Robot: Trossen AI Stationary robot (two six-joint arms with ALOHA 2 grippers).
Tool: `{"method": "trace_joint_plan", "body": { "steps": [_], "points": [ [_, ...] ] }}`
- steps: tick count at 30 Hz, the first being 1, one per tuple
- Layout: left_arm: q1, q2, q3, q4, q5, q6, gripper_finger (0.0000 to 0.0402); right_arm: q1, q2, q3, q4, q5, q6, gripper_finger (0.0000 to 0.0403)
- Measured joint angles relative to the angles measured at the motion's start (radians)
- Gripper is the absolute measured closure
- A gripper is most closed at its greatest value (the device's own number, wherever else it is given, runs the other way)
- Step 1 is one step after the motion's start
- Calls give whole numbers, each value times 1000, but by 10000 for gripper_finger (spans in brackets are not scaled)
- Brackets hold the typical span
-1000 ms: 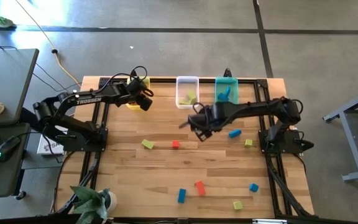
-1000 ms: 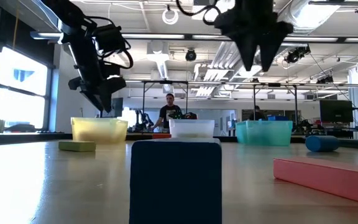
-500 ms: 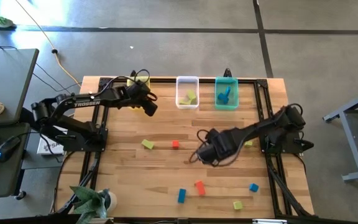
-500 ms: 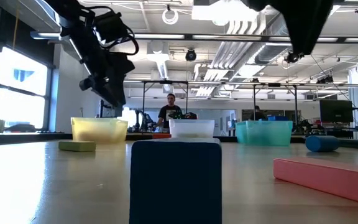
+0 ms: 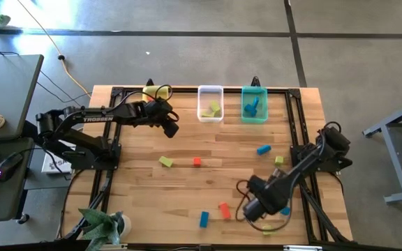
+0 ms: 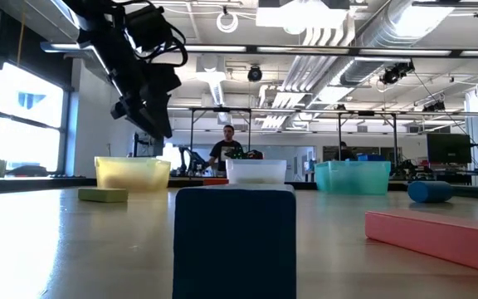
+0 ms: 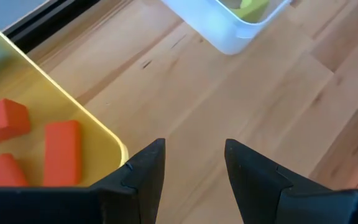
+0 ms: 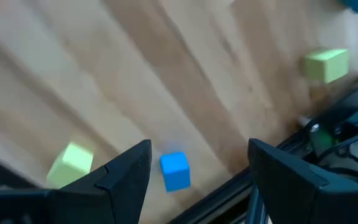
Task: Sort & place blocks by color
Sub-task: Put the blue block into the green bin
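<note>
Loose blocks lie flat on the table: a yellow-green one [image 5: 166, 162], a red cube [image 5: 197, 162], a blue one [image 5: 263, 149], a blue bar [image 5: 204, 219] and a red bar [image 5: 224, 210]. My left gripper [image 7: 194, 168] is open and empty, above bare wood between the yellow bin [image 7: 55, 106] and the clear bin [image 7: 229, 25]. My right gripper [image 8: 197, 180] is open and empty, hovering near the table's near right corner [image 5: 245, 211]. A blue cube [image 8: 175, 170] lies between its fingers in that view, with a yellow-green block [image 8: 71, 163] beside it.
The yellow bin holds red-orange blocks [image 7: 61, 152]. The clear bin [image 5: 210, 103] holds yellow-green blocks, and the teal bin [image 5: 254, 104] holds blue ones. All three stand along the far edge. A potted plant [image 5: 103, 224] sits at the near left corner. A person [image 6: 226, 149] stands far behind the table.
My right gripper has swept from beside the teal bin across the table toward the near edge and slightly right, out of the low view. My left gripper has drifted a little from over the yellow bin toward the table's middle.
</note>
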Motion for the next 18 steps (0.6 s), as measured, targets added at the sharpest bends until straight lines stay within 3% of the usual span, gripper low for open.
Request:
{"method": "trace_joint_plan", "body": {
  "steps": [11,18],
  "points": [
    [-37,0,0,-8,0,0,245,146,0,-1,31,-15,131,149],
    [-66,0,0,-8,1,0,245,174,-2,-96,106,-49,124,149]
  ]
}}
